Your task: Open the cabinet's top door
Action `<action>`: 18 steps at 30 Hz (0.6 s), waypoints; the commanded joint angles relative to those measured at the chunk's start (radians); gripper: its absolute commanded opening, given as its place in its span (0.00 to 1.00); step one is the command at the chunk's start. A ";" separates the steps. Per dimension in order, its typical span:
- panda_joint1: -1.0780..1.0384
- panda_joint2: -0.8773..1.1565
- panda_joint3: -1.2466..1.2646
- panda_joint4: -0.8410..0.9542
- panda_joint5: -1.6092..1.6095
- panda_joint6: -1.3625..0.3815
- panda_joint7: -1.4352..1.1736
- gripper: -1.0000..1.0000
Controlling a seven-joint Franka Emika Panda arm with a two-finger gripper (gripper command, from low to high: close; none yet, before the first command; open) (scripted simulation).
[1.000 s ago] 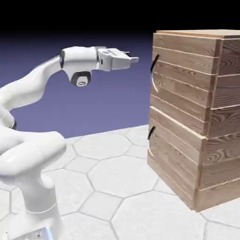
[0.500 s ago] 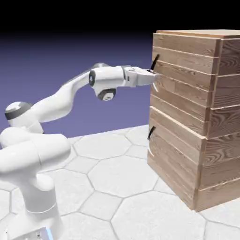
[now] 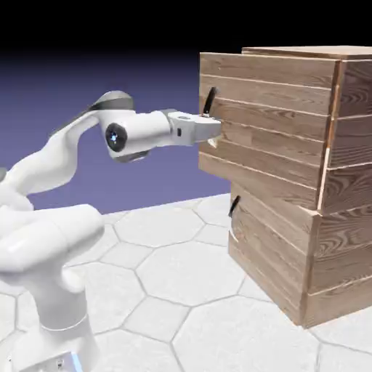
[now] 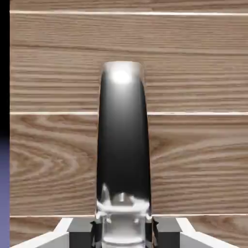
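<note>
Clearly the tool (image 3: 212, 131) is clenched on the handle (image 4: 123, 145) of the top door (image 3: 265, 142), which stands swung partly open from the face of the cabinet (image 3: 320, 240) on its hinge at the right, its handle edge well forward of the lower panel (image 3: 265, 251) beneath it. In the hand view the dark, glossy handle fills the middle, with the grey fingertips (image 4: 77, 231) pressed close on either side at the bottom edge and wood grain behind. To do this step well, I would judge that the pull should follow the arc the panel travels about its hinge, with the wrist turning along so the handle does not twist or slip between the fingertips; a steady, even draw suits a heavy front better than a jerk, and the grip ought to stay firm until the panel is fully open. As for contents, the inside of the cabinet cannot be seen from either view, so whether anything lies within is unknown. The lower panel's short handle (image 3: 234, 206) is untouched.
</note>
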 commanded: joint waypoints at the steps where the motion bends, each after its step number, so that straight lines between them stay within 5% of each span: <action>1: 0.006 0.000 -0.025 -0.027 -0.011 -0.043 -0.016 0.00; 18: -0.269 0.060 -0.399 -0.224 -0.208 -0.782 -0.181 0.00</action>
